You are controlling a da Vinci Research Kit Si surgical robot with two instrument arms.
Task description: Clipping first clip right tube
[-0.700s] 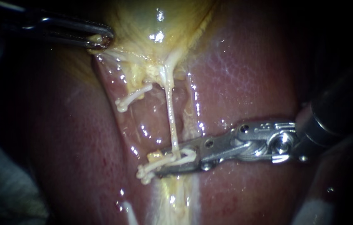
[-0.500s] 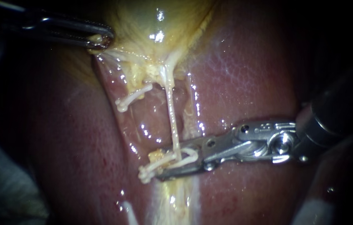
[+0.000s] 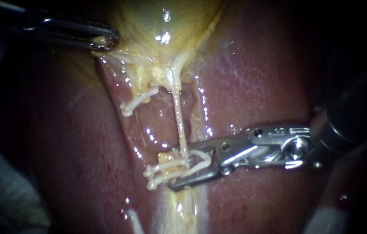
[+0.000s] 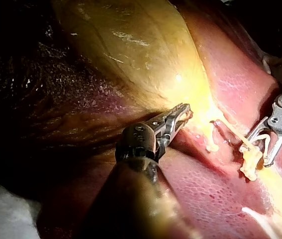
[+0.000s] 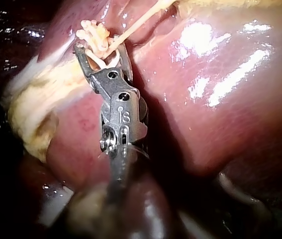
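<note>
At the lower end of the right tube (image 3: 178, 121), a clip (image 3: 166, 168) is seated between the parted jaws of the right instrument (image 3: 183, 170) hand, while the gallbladder (image 3: 162, 21) is gripped by the left instrument (image 3: 105, 41); the clip is still open around the tube, and closing it is called for next.

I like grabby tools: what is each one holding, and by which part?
Left instrument grips the gallbladder at its edge; right instrument holds the open clip between its parted jaws.

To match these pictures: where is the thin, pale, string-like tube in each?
Endoscope view: thin pale tube, central, from yellow gallbladder down to right instrument's open jaws.
Left wrist view: tube ahead of left instrument, meeting those jaws.
Right wrist view: tube passing between its jaws.
Shared landmark: white clip.
</note>
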